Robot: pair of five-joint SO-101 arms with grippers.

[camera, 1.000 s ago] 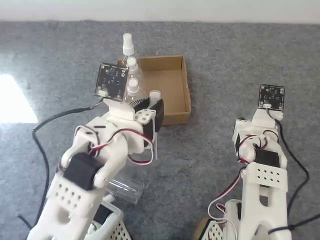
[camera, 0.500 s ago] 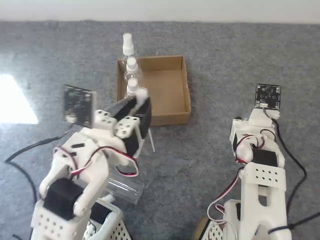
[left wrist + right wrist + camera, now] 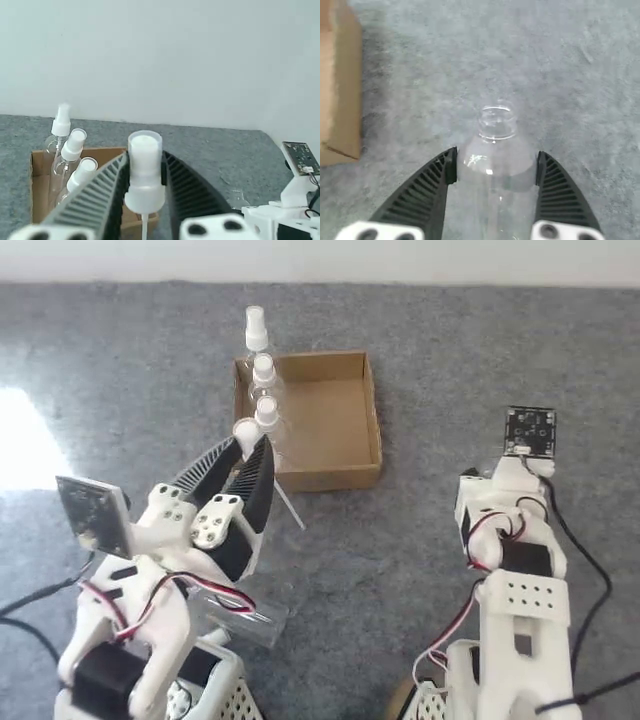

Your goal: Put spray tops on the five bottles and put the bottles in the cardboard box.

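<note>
Grey carpeted table [image 3: 450, 360] carries all items. Left arm [image 3: 150, 590] stands at the near left, its forearm angled up toward the cardboard box [image 3: 340, 478]; right arm [image 3: 515, 580] stands at the near right, well apart from the box. The box sits open-topped at the far centre of the table. Three capped bottles [image 3: 263, 370] stand upright in a row along the box's left wall; the two nearer ones are inside, and whether the farthest one stands inside or just behind the back wall cannot be told. A clear lying bottle [image 3: 245, 615] rests on its side by the left arm's base, partly hidden by the arm. Right gripper [image 3: 495, 159] has its jaws pressed against both sides of an uncapped bottle [image 3: 495, 125], neck open, above the carpet beside the box. Left gripper [image 3: 249, 447] has its jaws clamped on a white spray top [image 3: 145, 145], held in the air just in front of the box's near left corner, its thin dip tube [image 3: 288, 508] hanging below.
</note>
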